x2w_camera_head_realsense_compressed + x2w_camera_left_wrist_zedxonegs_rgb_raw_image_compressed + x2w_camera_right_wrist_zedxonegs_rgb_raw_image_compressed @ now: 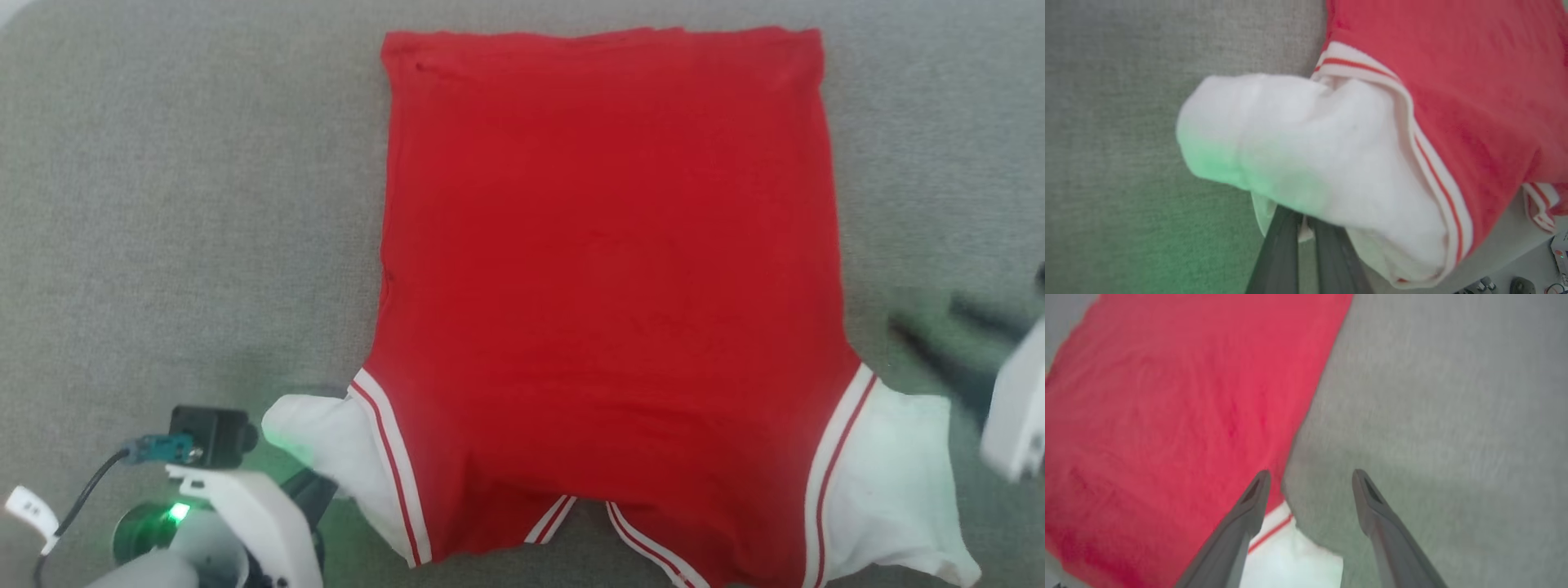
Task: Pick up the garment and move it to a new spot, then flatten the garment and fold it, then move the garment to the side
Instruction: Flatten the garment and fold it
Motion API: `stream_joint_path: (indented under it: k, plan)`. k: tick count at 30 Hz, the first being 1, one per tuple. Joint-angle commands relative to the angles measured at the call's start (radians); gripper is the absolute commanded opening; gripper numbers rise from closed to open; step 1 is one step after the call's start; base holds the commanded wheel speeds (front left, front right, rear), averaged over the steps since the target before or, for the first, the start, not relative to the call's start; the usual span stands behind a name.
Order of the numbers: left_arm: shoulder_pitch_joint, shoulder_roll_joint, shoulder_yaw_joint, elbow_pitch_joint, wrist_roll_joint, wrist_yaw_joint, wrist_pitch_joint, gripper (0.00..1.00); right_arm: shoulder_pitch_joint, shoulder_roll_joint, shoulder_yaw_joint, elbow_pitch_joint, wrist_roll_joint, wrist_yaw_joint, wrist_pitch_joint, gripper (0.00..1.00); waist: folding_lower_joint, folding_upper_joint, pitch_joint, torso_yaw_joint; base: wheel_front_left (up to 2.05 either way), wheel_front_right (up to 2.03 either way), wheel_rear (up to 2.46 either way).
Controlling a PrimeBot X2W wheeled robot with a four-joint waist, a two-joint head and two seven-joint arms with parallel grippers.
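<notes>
Red garment [608, 269] lies flat (plain side up), left tool [1303, 222] pinching its white sleeve [1306, 143], right tool [1311, 477] spread empty.

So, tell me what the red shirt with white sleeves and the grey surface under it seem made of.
Red shirt with white sleeves: soft matte knit, perhaps cotton or polyester; limp, faintly wrinkled. Grey surface: matte woven fabric, likely upholstery; fine weave texture shows.

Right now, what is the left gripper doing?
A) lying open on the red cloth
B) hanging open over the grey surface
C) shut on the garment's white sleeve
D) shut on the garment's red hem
C: the left wrist view shows the left gripper shut, pinching the edge of the white sleeve of the garment.
</notes>
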Motion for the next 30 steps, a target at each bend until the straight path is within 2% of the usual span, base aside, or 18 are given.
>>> stream_joint_path:
  k: [1,3,5,12,14,16,25,30]
  plan:
    - [-0.021,-0.014,-0.002,0.006,0.011,0.002,0.005,0.00,-0.060,0.012,0.002,0.010,-0.021,-0.001,-0.018,1.00,0.0000,0.0000,0.019,0.012,0.00,0.00,0.00]
    - [-0.037,-0.030,-0.004,0.010,0.022,0.000,0.007,0.00,-0.150,0.037,0.002,0.055,-0.047,-0.001,-0.038,1.00,0.0000,0.0000,0.038,0.024,0.00,0.00,0.00]
    - [-0.061,-0.048,-0.009,0.014,0.036,-0.005,0.012,0.00,-0.254,0.032,0.024,0.108,-0.085,-0.001,-0.059,1.00,0.0000,0.0000,0.060,0.042,0.00,0.00,0.00]
    - [-0.136,-0.109,-0.028,0.036,0.071,-0.034,0.034,0.00,-0.592,0.033,0.080,0.428,-0.162,-0.001,-0.079,1.00,0.0000,0.0000,0.125,0.116,0.00,0.00,0.00]
    - [-0.144,-0.118,-0.030,0.040,0.074,-0.042,0.035,0.00,-0.631,0.032,0.085,0.476,-0.169,-0.001,-0.074,1.00,0.0000,0.0000,0.133,0.128,0.00,0.00,0.00]
    - [-0.160,-0.139,-0.039,0.053,0.084,-0.054,0.038,0.00,-0.713,0.029,0.087,0.578,-0.198,-0.001,-0.069,1.00,0.0000,0.0000,0.150,0.152,0.00,0.00,0.00]
    - [-0.206,-0.222,-0.075,0.143,0.109,-0.117,0.048,0.00,-0.945,0.057,0.008,0.981,-0.314,0.000,0.065,1.00,0.0000,0.0000,0.204,0.249,0.00,0.00,0.00]
    - [-0.218,-0.251,-0.082,0.190,0.098,-0.142,0.048,0.00,-0.955,0.106,-0.058,1.197,-0.370,0.000,0.241,1.00,0.0000,0.0000,0.209,0.274,0.00,0.00,0.00]
